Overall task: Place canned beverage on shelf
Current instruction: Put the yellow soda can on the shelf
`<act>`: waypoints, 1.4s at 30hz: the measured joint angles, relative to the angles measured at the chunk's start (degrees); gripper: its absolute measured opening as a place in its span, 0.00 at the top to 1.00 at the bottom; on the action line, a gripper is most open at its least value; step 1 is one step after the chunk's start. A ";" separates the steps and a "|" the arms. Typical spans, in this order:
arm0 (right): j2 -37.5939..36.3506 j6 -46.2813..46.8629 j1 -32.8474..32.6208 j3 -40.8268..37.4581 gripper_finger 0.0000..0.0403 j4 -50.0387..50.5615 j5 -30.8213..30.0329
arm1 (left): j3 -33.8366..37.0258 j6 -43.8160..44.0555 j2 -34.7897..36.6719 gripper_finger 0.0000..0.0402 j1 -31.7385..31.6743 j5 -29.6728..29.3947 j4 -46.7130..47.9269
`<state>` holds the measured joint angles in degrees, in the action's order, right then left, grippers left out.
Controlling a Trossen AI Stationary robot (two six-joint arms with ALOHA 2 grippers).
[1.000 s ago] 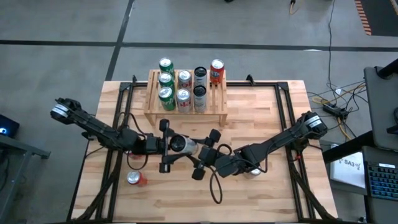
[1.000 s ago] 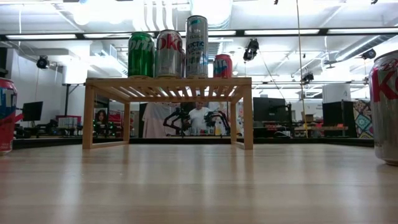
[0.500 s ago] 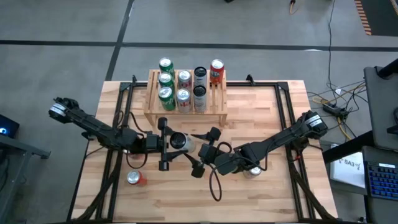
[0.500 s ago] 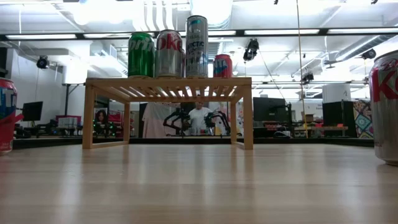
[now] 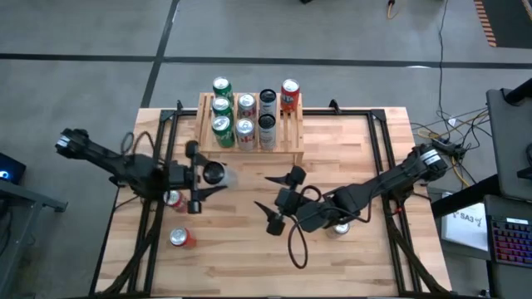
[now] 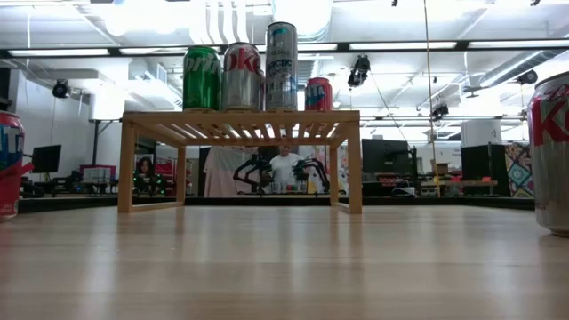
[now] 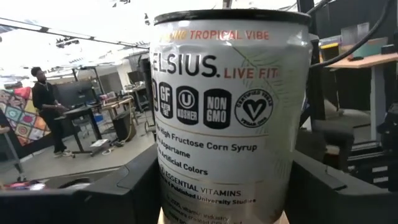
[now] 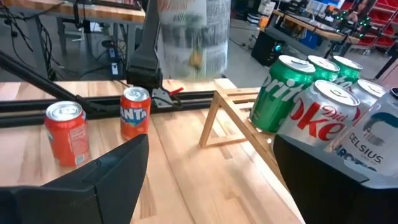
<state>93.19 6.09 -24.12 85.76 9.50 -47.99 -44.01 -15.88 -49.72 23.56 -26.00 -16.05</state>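
Since a second ago the left gripper [image 5: 202,176] has carried the silver can [image 5: 214,174] away from the right gripper [image 5: 279,202] and toward the shelf's [image 5: 249,141] front left corner, while the right arm has stayed about where it was, with its fingers spread and empty. The left gripper is clamped on the can, whose white label fills the left wrist view [image 7: 231,118]; it hangs in the air just in front of the shelf, not yet over the slats. On the shelf stand eight cans [image 5: 244,112] in short rows, green ones at its left end. Two orange cans [image 5: 177,238] stand on the surface [image 5: 349,149] well in front of the shelf's left end, and another can [image 5: 337,230] sits under the right arm.

My worry: the left end of the shelf is crowded, so a low approach could knock a green can or catch the frame.

From the low view neither arm shows, and the held can's height above the surface cannot be judged.
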 joint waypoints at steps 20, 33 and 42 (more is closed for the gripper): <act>-1.18 -1.22 0.15 0.00 0.18 0.59 0.11 | 0.22 -1.66 19.70 0.42 -10.07 -5.63 19.23; -1.18 -1.81 0.81 -0.02 0.18 0.57 0.07 | -0.25 -2.96 17.86 0.42 -26.69 -1.45 19.64; -1.18 -2.27 1.81 -0.06 0.18 0.59 0.11 | -3.18 -4.50 17.24 0.43 -42.01 11.46 19.57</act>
<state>92.01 3.81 -22.31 85.69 10.09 -47.88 -47.19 -20.38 -32.48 -18.44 -14.54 3.52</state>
